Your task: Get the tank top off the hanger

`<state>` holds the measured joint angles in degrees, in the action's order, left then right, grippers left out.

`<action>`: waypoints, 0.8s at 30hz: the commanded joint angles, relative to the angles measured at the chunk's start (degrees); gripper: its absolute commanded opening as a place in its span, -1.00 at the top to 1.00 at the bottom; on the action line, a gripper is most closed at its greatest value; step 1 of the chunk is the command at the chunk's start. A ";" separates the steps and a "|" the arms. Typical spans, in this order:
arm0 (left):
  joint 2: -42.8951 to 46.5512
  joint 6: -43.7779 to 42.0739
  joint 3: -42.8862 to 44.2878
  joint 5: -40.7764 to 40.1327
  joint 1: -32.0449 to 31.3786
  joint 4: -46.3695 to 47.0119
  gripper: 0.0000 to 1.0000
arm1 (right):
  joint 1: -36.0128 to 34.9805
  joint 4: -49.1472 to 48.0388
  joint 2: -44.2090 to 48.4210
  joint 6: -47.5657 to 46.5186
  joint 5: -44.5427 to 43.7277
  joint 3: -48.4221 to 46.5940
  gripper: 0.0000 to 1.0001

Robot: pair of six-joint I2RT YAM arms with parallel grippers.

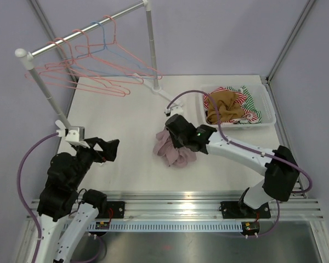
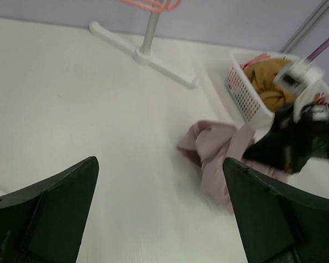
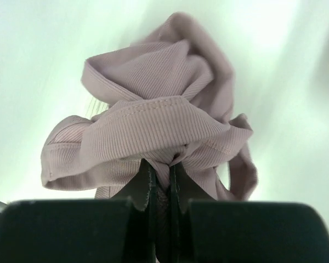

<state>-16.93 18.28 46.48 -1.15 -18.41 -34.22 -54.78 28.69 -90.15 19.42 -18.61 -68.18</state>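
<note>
The mauve ribbed tank top [image 1: 170, 149] hangs bunched over the white table at its middle, off any hanger. My right gripper [image 1: 174, 136] is shut on a fold of it; in the right wrist view the fabric [image 3: 153, 120] bulges over the pinched fingertips [image 3: 162, 178]. The tank top also shows in the left wrist view [image 2: 216, 150]. Several pink hangers and a blue one [image 1: 93, 68] hang bare on the rail at the back left. My left gripper [image 1: 107, 149] is open and empty, over the table's left part [image 2: 160, 181].
The rack's white pole and foot [image 1: 153, 66] stand at the back middle. A white basket [image 1: 266, 109] with tan and striped clothes sits at the back right, also in the left wrist view [image 2: 241, 87]. The rack's left post [image 1: 44, 90] rises beside my left arm.
</note>
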 commanded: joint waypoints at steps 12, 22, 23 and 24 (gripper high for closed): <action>-5.48 -1.76 -1.57 2.37 0.05 -1.12 -0.98 | 24.60 13.24 8.33 -7.03 -11.19 -25.85 1.00; -4.17 -1.85 -1.74 1.41 0.05 -1.20 -0.98 | 48.96 11.75 -4.15 -7.48 13.15 -29.48 1.00; -4.17 -1.93 -1.83 -0.24 0.05 -1.20 -0.98 | 50.03 11.05 -5.38 -6.86 16.03 -28.25 1.00; -4.08 -1.85 -1.83 -0.43 0.13 -1.20 -0.98 | 51.00 9.04 -7.91 -5.29 17.28 -25.10 1.00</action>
<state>-21.78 17.47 43.16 0.58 -18.41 -36.82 -6.11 39.99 -92.95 12.27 -11.25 -97.71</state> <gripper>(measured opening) 0.987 0.073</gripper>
